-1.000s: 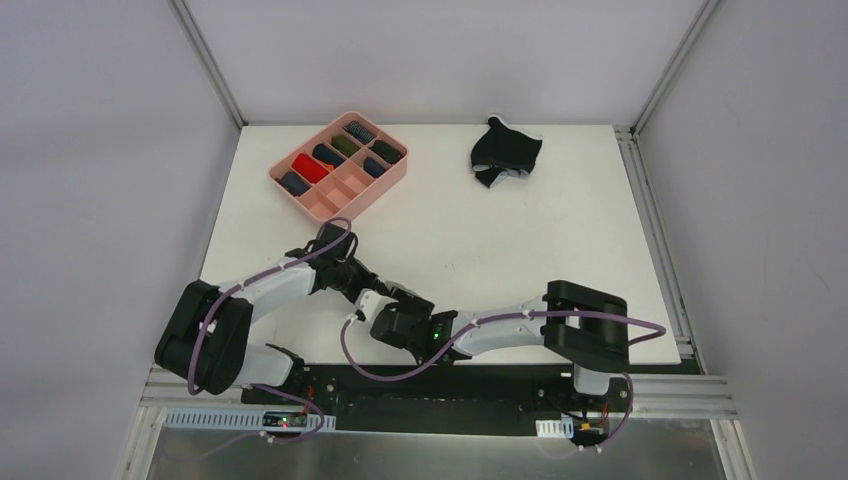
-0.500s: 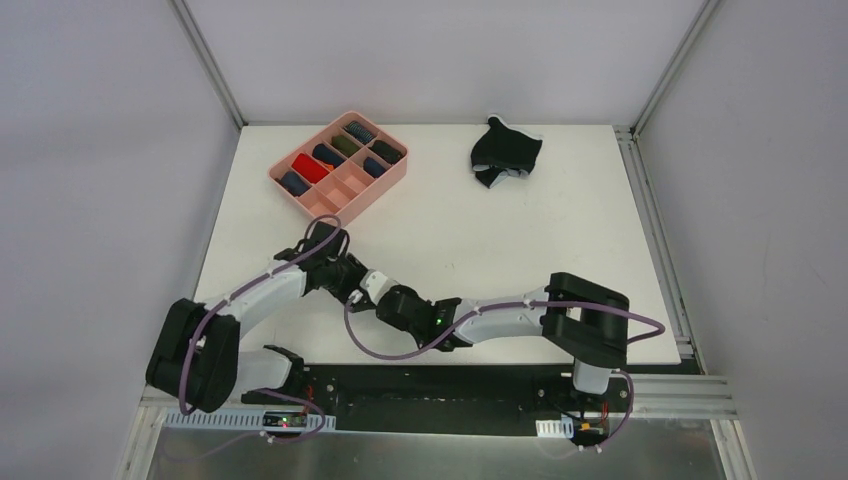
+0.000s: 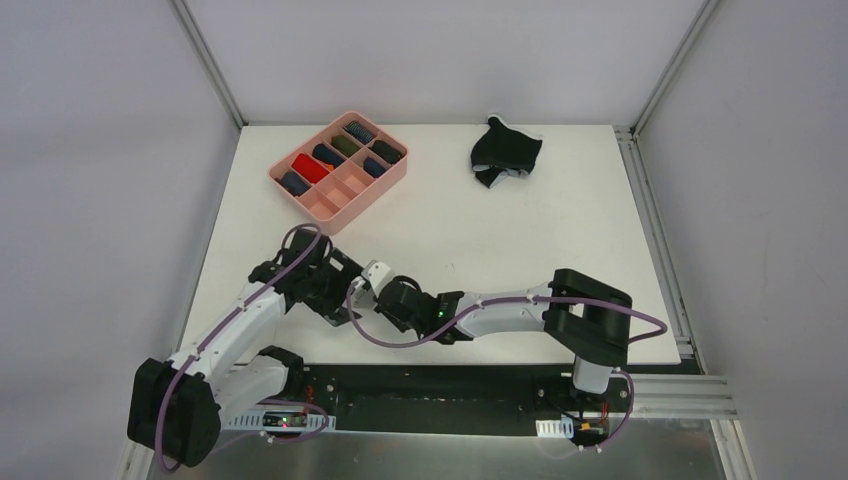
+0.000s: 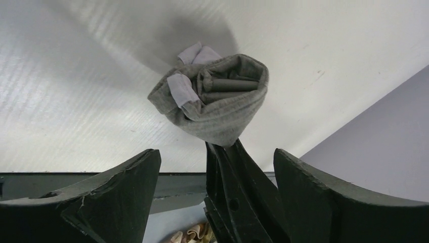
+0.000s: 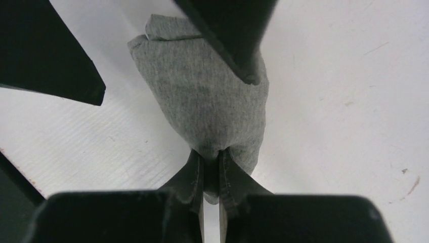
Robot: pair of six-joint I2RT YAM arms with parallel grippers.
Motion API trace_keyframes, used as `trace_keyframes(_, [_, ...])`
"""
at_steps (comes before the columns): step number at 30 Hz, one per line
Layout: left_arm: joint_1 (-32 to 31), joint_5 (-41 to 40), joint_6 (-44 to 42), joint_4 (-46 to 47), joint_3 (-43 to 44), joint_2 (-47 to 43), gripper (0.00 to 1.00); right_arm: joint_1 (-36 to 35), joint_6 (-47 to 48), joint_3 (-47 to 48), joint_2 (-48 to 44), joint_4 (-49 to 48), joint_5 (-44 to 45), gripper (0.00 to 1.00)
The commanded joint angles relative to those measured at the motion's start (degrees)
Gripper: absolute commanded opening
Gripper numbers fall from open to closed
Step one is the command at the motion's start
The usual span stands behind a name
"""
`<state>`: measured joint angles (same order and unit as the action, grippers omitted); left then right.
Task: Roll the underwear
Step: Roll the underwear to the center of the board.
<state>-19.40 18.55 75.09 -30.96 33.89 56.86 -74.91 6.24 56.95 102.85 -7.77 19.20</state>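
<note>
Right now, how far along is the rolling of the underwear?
Done: the grey briefs look rolled into a compact bundle. In hand: the right gripper is shut on that bundle, and the left gripper stands open next to it. Left: the black briefs lie crumpled, not rolled, at the far side of the table.

one grey brief, one black brief, one pink tray, two arms
</note>
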Motion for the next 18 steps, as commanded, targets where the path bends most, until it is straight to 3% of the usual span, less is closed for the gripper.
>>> trace_keyframes(1, [-0.3,-2.8,5.4,-1.6,-3.0,-2.3,0.86,-0.3,-4.5,0.0,2.1,5.3,-7.8,0.0])
trace_keyframes(11, [-3.4,-5.3,6.6,11.2,-10.2,-0.4,0.82,0.1,-6.1,1.8,3.0,5.9,-9.4,0.0])
trace_keyframes(18, [-3.6,-7.0,5.0,19.1,-12.6,0.6,0.62,0.1,-6.1,1.5,2.7,6.4,-9.6,0.0])
